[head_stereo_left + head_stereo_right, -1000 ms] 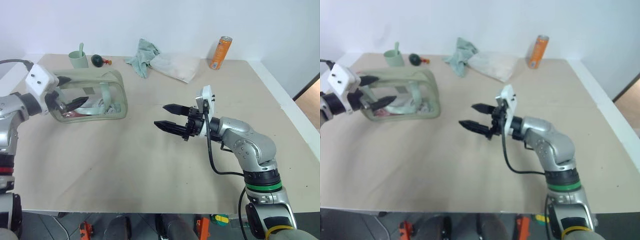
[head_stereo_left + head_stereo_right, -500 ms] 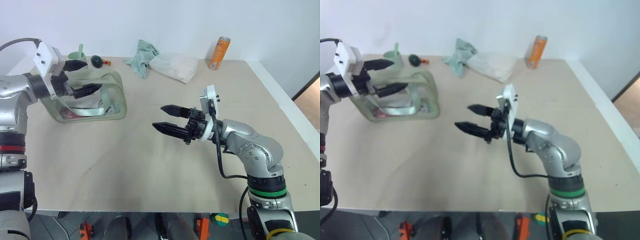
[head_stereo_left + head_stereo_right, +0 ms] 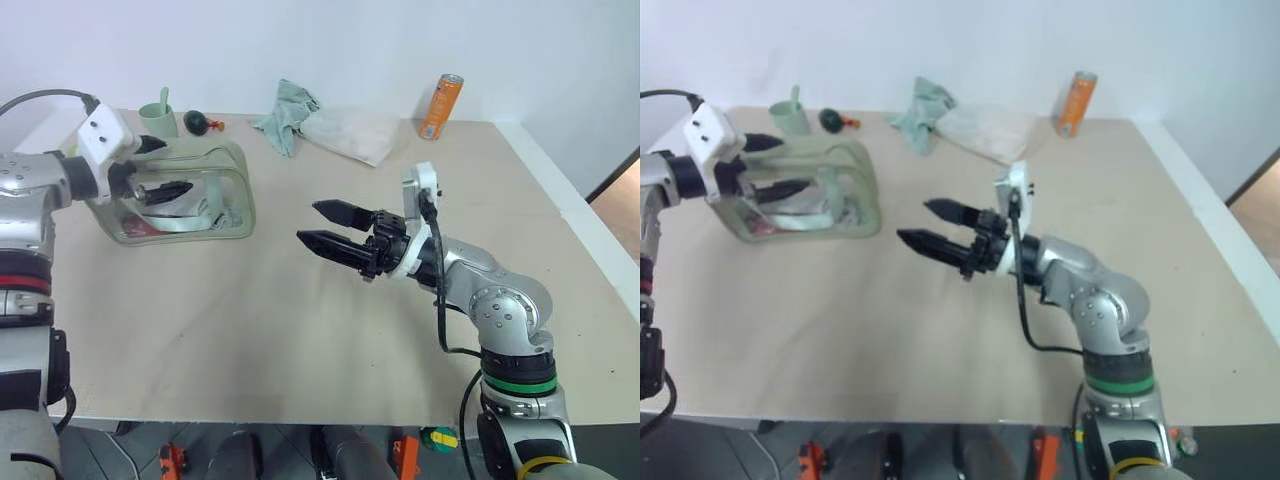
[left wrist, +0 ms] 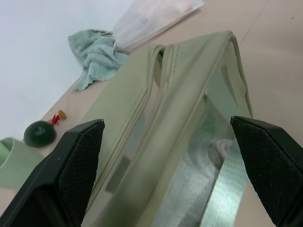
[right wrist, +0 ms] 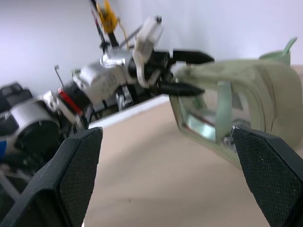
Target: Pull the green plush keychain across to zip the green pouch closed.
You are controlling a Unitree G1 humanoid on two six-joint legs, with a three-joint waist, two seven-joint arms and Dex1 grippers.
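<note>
Your green pouch (image 3: 185,195) sits at the far left of the table (image 3: 300,340), close to the left edge and a little in from the far edge. The left gripper (image 3: 168,168) is at the pouch's left end with its two black fingers spread wide, one over the top panel and one in front of the clear side; it has hold of nothing. The left wrist view looks straight down the pouch's top, where the zip seam runs away from you, but I cannot make out the green plush keychain for certain in any view.

The right gripper (image 3: 322,225) hangs over the middle of the table, pointing left toward the pouch, fingers also fully apart and empty. Between it and the pouch lies a bare stretch of tabletop, and the whole near half of the table is open for you.

Along the far edge, counted: one pale green cup (image 3: 157,118), one dark green rounded object (image 3: 195,122) beside it, one green cloth (image 3: 285,115), one white bag (image 3: 348,133) touching the cloth, and one orange can (image 3: 441,105), standing well apart toward the right.
</note>
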